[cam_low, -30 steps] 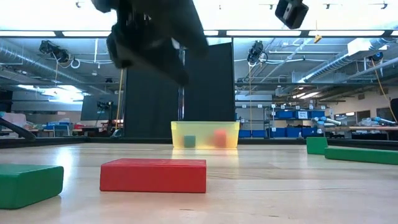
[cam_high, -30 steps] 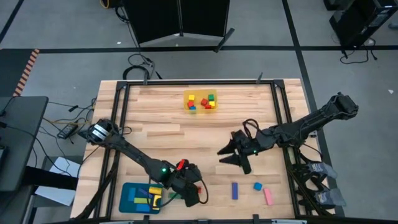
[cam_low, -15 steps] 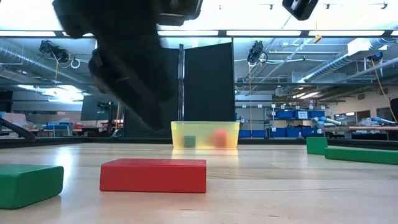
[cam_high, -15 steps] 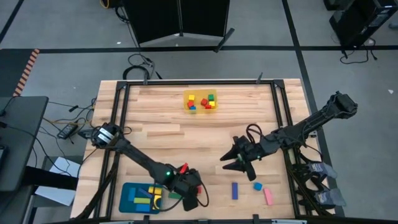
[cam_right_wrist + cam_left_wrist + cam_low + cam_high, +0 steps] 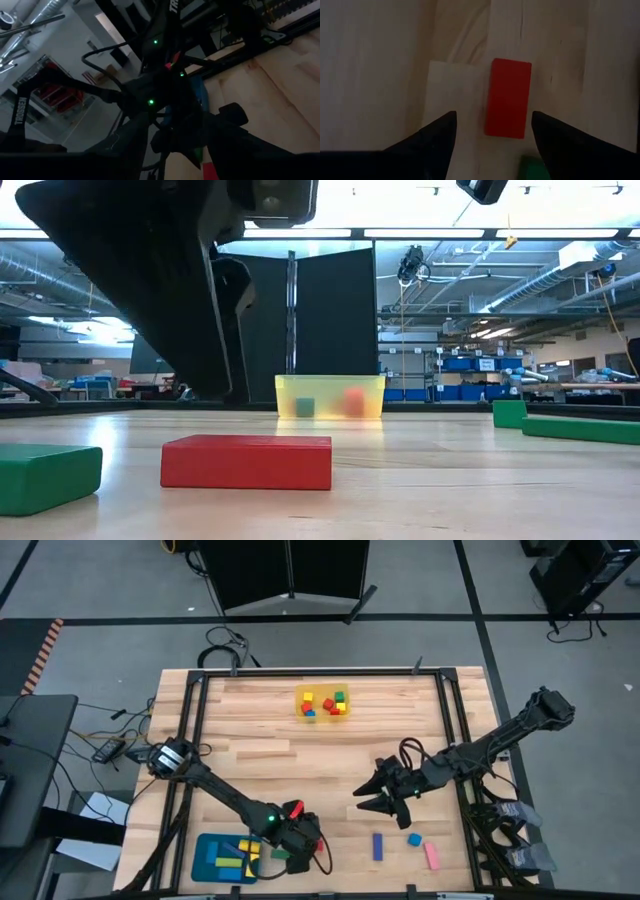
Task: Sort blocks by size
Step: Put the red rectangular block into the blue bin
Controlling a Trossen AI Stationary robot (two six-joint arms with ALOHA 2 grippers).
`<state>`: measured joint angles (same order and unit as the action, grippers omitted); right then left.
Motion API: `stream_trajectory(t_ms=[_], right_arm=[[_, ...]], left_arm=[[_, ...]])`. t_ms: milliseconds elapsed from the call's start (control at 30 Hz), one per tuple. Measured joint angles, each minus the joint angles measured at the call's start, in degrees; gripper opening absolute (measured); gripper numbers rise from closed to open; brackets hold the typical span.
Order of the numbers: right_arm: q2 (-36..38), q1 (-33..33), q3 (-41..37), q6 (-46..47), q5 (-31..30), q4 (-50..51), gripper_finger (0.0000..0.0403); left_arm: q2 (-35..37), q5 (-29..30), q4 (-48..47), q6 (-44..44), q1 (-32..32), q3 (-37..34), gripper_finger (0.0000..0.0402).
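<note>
Left gripper (image 5: 300,845) is positioned at the lower centre-left of the high view, just right of the teal tray (image 5: 208,862). In the left wrist view its two dark fingers (image 5: 432,145) stand spread apart, one on each side of a red bar block (image 5: 507,97) that lies flat on the wooden table (image 5: 250,730). The fingers do not touch the block. A corner of a green block (image 5: 535,167) shows at the lower edge of that view, just beside the red block.

In the low view the red bar block (image 5: 247,461) lies in the lower centre of the frame, with a green block (image 5: 48,476) at lower left and a long green bar (image 5: 585,428) at right. The left arm fills the upper left of that frame.

The teal tray holds several long blocks, among them yellow, blue and green ones.

The translucent yellow tray (image 5: 322,703), in the upper centre of the high view, holds small red, yellow, green and blue cubes.

Right gripper (image 5: 365,795) hovers right of centre in the high view, above bare table, with fingers parted and nothing between them. Below it, in the lower right, lie a blue bar (image 5: 378,846), a small blue cube (image 5: 414,839) and a pink bar (image 5: 431,856), each apart from the others.
</note>
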<state>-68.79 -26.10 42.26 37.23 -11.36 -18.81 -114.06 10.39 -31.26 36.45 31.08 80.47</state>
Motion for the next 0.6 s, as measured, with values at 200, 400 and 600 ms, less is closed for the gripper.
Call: stream_trajectory(t_ms=[200, 400, 600], right_arm=[[0.00, -0.43, 0.00, 0.64, -0.89, -0.05, 0.0200], [-0.02, -0.62, -0.02, 0.82, -1.03, -1.15, 0.0200], [-0.02, -0.97, -0.02, 1.62, -1.03, -1.33, 0.0200]], left_arm=[[-1.44, -0.01, 2.49, -3.15, -0.01, -0.02, 0.0267], [-4.46, -2.75, 6.26, -4.48, 0.02, 0.00, 0.0267], [-6.21, -2.40, 6.70, -0.33, -0.25, 0.32, 0.0257]])
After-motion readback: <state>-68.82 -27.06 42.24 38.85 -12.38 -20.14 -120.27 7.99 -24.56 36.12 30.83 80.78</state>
